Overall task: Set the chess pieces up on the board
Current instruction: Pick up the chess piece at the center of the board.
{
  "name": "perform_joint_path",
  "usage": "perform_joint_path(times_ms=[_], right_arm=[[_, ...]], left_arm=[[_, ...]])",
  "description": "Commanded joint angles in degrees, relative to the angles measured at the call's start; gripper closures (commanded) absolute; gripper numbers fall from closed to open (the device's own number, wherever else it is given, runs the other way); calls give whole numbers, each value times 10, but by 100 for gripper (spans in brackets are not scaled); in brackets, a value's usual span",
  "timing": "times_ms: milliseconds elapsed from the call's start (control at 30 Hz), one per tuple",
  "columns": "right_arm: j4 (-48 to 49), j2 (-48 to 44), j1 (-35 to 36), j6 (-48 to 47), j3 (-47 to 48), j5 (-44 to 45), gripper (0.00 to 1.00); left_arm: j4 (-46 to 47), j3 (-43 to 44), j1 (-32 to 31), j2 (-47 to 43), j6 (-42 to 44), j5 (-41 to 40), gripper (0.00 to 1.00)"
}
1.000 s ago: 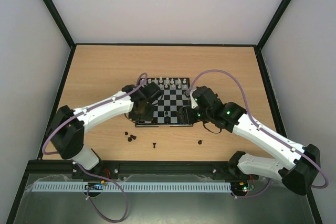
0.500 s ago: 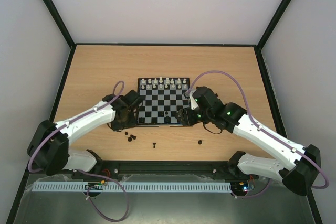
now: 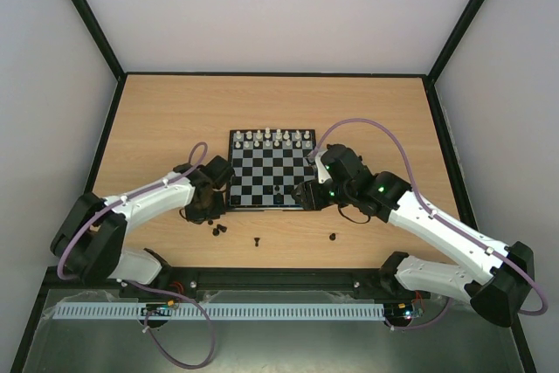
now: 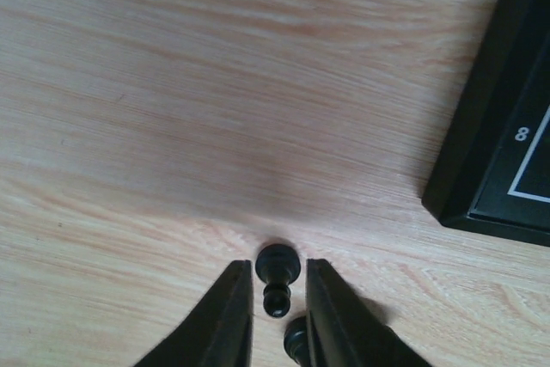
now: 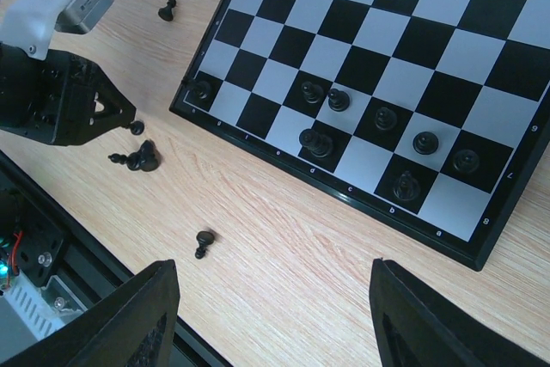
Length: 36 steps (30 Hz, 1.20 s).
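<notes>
The board point(image 3: 272, 169) lies mid-table, with cream chess pieces point(image 3: 277, 137) along its far row. Several black chess pieces point(image 5: 384, 117) stand on its near rows. A black pawn point(image 4: 277, 300) lies on its side on the wood, off the board's front left corner point(image 4: 481, 152). My left gripper point(image 4: 276, 264) is low over it, one finger on each side with thin gaps. A second black piece point(image 4: 295, 341) peeks out by the right finger. My right gripper point(image 5: 275, 324) hovers open over bare wood at the board's near right edge, holding nothing.
Loose black pieces lie on the wood in front of the board: a pair point(image 3: 217, 230), a pawn point(image 3: 257, 241) and another point(image 3: 333, 236). One more point(image 5: 169, 9) sits left of the board. The black table rail point(image 5: 51, 255) runs close in front of them.
My left arm has pulled back from the board's left side and come down on the wood at its front left, and its jaws have narrowed around the lying pawn. The right arm has stayed still.
</notes>
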Motion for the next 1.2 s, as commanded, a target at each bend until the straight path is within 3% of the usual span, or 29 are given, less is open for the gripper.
perform_joint_path(times_ms=[0,200,367,467,700,1000,1167], right_arm=[[-5,-11,-2,-9,-7,-8,39],[-4,-10,-2,-9,-9,-8,39],[-3,-9,-2,-9,-11,-11,39],[-2,-7,-2,-9,-11,-14,39],[-1,-6,-2,-9,-12,-14,39],[3,-3,-2,-9,-13,-22,39],[2,-5,-2,-9,-13,-19,39]], left_arm=[[19,-7,5,15,11,8,84],[22,-10,6,24,15,10,87],[11,-10,6,19,11,4,66],[6,-12,6,14,9,-1,61],[7,-36,0,-11,-2,18,73],[16,-56,-6,-27,-14,21,75],[13,-45,-7,-16,-7,19,90]])
